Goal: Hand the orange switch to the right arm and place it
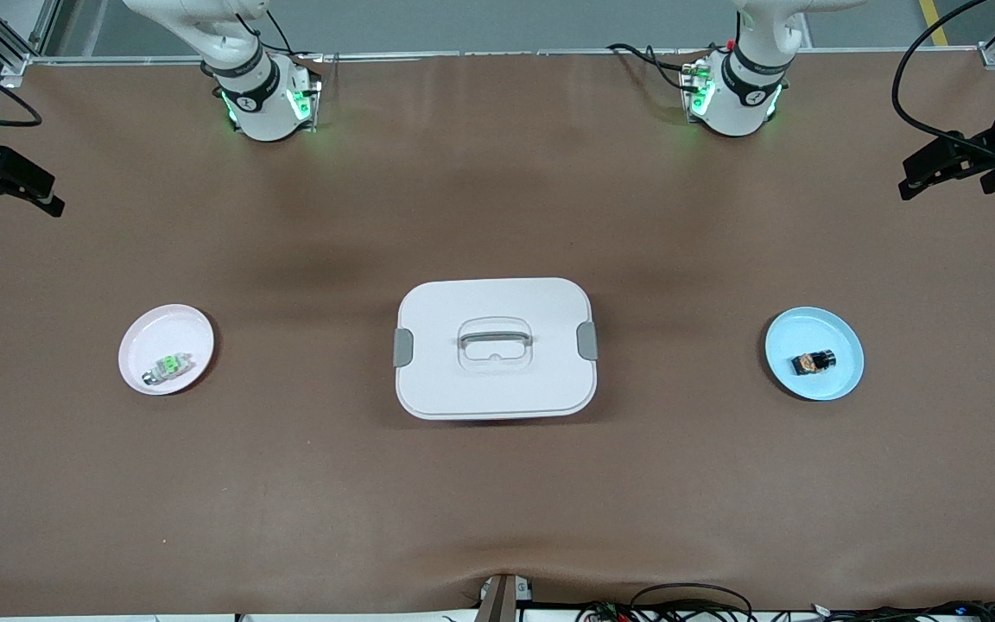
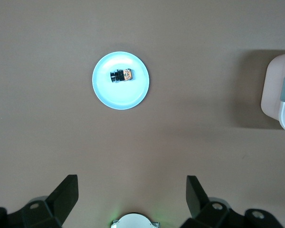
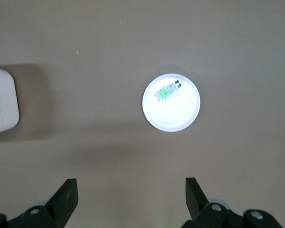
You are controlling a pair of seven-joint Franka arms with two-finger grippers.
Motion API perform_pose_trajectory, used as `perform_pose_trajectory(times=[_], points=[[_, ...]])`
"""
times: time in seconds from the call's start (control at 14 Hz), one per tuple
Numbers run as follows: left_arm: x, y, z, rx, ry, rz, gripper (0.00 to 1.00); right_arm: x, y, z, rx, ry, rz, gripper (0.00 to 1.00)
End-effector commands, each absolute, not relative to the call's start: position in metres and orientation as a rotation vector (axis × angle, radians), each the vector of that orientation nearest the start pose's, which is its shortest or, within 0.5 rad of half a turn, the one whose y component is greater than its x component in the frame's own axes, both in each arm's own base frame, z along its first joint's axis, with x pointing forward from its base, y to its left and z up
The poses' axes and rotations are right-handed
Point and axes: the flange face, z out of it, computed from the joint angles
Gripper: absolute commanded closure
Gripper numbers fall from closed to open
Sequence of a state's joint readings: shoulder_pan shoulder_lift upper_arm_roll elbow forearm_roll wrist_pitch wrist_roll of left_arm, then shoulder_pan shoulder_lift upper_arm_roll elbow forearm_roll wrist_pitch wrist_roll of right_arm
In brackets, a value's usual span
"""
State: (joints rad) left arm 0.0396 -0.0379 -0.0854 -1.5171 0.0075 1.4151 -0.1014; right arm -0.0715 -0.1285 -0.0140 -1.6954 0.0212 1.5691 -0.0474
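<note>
Here the orange switch (image 1: 814,362) (image 2: 122,75) lies on its side in the blue plate (image 1: 839,381) (image 2: 119,97), toward the left arm's end of the table, touching nothing but the dish. The plate rests flat on the brown table cover (image 1: 497,484), well apart from the white lidded box (image 1: 495,347) (image 2: 279,92) at the table's centre; bare cover surrounds it on every side. The box carries a recessed handle and a grey clasp at each short end. Toward the right arm's end sits the pink plate (image 1: 145,335) (image 3: 173,118), holding the green-and-white component (image 1: 170,365) (image 3: 167,91), likewise ringed by open cover. The cover shows shallow wrinkles near the edge closest to the front camera, where cables trail off the table.

The left gripper (image 1: 951,164) (image 2: 132,197) hangs high over its end of the table, fingers spread wide and grasping nothing. The right gripper (image 1: 9,180) (image 3: 131,198) hangs likewise over its own end, fingers parted and vacant. Both arm bases stand at the table's farthest edge, with green lights lit.
</note>
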Motion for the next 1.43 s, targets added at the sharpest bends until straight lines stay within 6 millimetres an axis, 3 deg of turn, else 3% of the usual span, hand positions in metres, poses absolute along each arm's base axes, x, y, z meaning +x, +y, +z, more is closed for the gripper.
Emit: perform_pose_trajectory(times=[0.0,0.29,0.57,0.71,0.93,1.36], points=[[0.523,-0.023,0.662,-3.119,-0.103,0.104,0.0,0.509,-0.044,0.637,-3.128,0.045,0.01,0.0],[0.529,-0.021,0.654,-3.119,-0.108,0.125,0.0,0.51,-0.046,0.636,-3.128,0.05,0.01,0.0],[0.56,-0.003,0.616,-3.119,-0.152,0.186,0.0,0.51,-0.044,0.64,-3.128,0.048,0.006,0.0],[0.581,0.012,0.591,-3.1,-0.179,0.147,0.0,0.51,-0.043,0.642,-3.127,0.047,0.001,0.0],[0.612,0.014,0.543,-3.106,-0.177,0.126,0.0,0.51,-0.04,0.646,-3.128,0.038,-0.011,0.0],[0.618,0.016,0.437,-3.115,-0.178,0.036,0.0,0.509,-0.042,0.648,-3.128,0.052,-0.011,0.0]])
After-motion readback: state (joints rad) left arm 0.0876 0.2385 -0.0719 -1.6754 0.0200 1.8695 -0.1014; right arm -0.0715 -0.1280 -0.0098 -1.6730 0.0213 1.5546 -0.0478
